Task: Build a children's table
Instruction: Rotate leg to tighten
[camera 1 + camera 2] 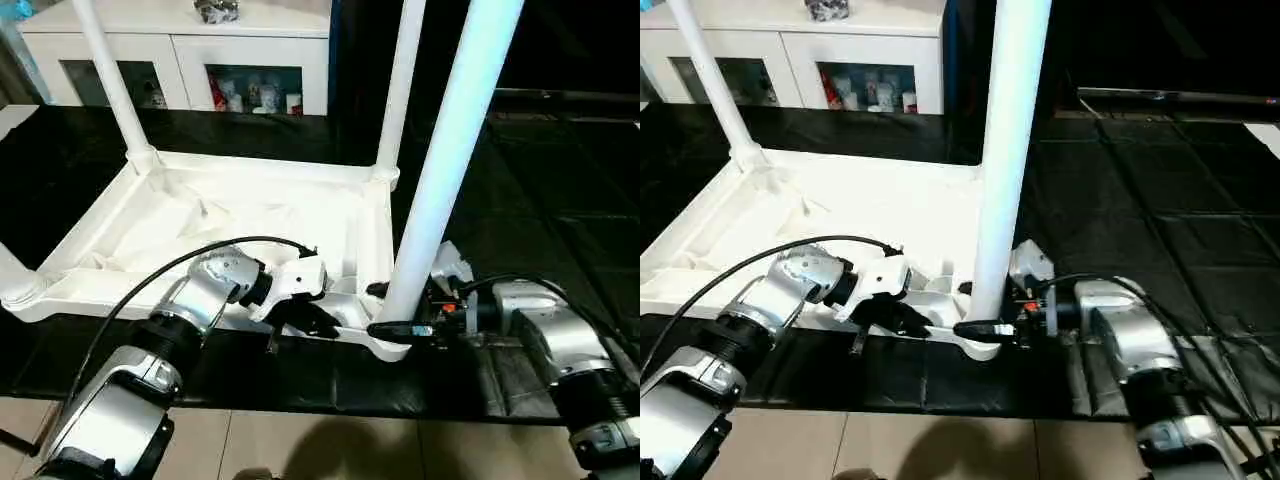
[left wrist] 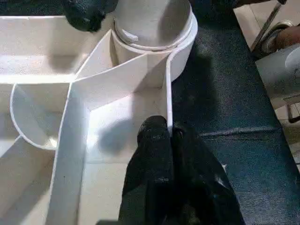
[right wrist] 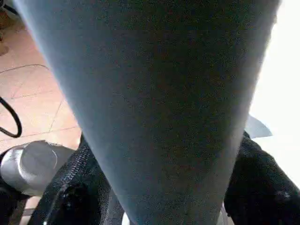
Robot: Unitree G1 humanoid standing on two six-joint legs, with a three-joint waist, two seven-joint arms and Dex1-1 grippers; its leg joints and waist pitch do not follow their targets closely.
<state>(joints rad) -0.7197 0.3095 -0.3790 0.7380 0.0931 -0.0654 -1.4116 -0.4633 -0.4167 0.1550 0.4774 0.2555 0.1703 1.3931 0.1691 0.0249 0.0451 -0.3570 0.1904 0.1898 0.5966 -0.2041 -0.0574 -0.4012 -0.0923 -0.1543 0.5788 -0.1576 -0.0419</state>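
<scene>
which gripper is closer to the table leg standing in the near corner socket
Right. The right gripper has a finger on either side of the leg near its base. The left gripper is beside it, pinching the tabletop's rim.

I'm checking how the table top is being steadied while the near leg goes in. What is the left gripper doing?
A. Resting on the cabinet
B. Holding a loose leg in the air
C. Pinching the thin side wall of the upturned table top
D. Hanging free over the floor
C: the left gripper is shut on the thin wall of the table top, just beside the corner socket that holds the near leg.
</scene>
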